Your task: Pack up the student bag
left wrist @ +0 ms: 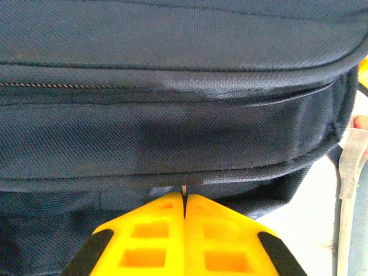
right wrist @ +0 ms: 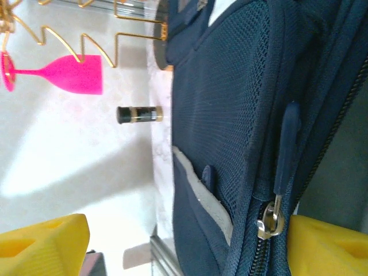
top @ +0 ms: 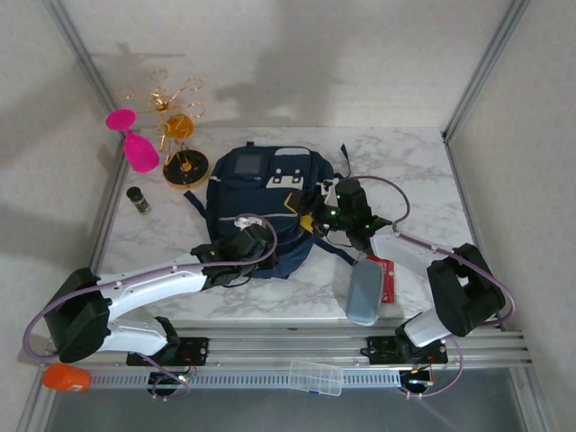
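Bag (top: pixel 261 205) lies mid-frame in the top view; the right gripper (right wrist: pixel 187 237), spread wide, straddles its zip pull (right wrist: pixel 269 221) at lower right, while the left gripper (left wrist: pixel 185 200) is clenched at the near seam.

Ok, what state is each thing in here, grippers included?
Navy blue striped fabric backpack: lying flat on the table, front up.
Silver zip slider with navy pull: hanging free, ungripped.
Pink plastic goblet: upside down on its rim.
Small dark jar: upright, capped.
Grey-blue oblong case: lying flat at the near edge.
Left gripper: shut against the backpack.
Right gripper: open, holding nothing.
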Controlling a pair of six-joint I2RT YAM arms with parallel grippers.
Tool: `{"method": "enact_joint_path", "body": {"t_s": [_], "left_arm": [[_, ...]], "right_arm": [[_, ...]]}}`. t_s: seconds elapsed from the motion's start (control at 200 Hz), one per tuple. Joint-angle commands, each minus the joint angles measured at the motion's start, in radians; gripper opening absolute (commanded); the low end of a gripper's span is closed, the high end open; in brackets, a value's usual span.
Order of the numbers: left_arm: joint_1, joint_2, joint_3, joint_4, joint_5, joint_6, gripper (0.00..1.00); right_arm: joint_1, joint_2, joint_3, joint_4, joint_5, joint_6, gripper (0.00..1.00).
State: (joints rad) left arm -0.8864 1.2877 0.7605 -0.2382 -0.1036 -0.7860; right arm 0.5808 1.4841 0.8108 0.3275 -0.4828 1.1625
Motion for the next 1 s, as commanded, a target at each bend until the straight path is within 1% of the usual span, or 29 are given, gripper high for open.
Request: {"method": "enact_joint_path", "body": {"t_s": [0.0, 0.045, 0.085, 0.21, 0.27, 0.285, 0.32, 0.466, 0.586, 0.656, 0.736, 0.821, 0.931, 0.996], "left_arm": [[0.013, -0.033, -0.018, 0.057, -0.001, -0.010, 0.00], [0.015, -0.035, -0.023, 0.058, -0.001, -0.012, 0.00], [0.015, -0.037, -0.026, 0.064, 0.001, -0.012, 0.00], [0.018, -0.033, -0.034, 0.082, 0.007, -0.016, 0.00], [0.018, -0.029, -0.032, 0.082, 0.007, -0.016, 0.00], [0.018, -0.027, -0.030, 0.083, 0.007, -0.017, 0.00], [0.019, -0.025, -0.029, 0.083, 0.008, -0.015, 0.00], [0.020, -0.028, -0.027, 0.089, 0.009, -0.019, 0.00], [0.021, -0.033, -0.033, 0.097, 0.006, -0.026, 0.00], [0.021, -0.034, -0.034, 0.094, 0.007, -0.025, 0.00], [0.021, -0.033, -0.037, 0.095, 0.005, -0.027, 0.00], [0.023, -0.033, -0.036, 0.092, 0.005, -0.025, 0.00], [0.024, -0.033, -0.036, 0.094, 0.004, -0.023, 0.00], [0.027, -0.033, -0.036, 0.089, 0.000, -0.021, 0.00]], "right_arm": [[0.035, -0.067, 0.013, 0.030, -0.039, 0.049, 0.88], [0.045, -0.086, 0.015, -0.030, 0.018, 0.021, 0.89], [0.059, -0.099, 0.008, -0.044, 0.052, -0.002, 0.91], [0.092, -0.096, -0.016, -0.026, 0.048, -0.025, 0.97], [0.109, -0.090, -0.021, -0.053, 0.080, -0.038, 0.98], [0.135, -0.090, -0.023, -0.062, 0.089, -0.042, 0.99], [0.149, -0.084, -0.026, -0.080, 0.110, -0.046, 0.99], [0.168, -0.066, -0.078, -0.040, 0.158, -0.004, 0.99], [0.188, -0.030, -0.066, -0.080, 0.225, -0.017, 0.99], [0.194, -0.011, -0.073, -0.059, 0.245, -0.008, 0.98], [0.210, 0.014, -0.079, 0.003, 0.241, 0.012, 0.93], [0.233, 0.038, -0.042, 0.017, 0.235, 0.017, 0.85], [0.256, 0.038, -0.006, 0.033, 0.261, 0.016, 0.70], [0.257, 0.039, 0.003, 0.030, 0.279, 0.012, 0.56]]}}
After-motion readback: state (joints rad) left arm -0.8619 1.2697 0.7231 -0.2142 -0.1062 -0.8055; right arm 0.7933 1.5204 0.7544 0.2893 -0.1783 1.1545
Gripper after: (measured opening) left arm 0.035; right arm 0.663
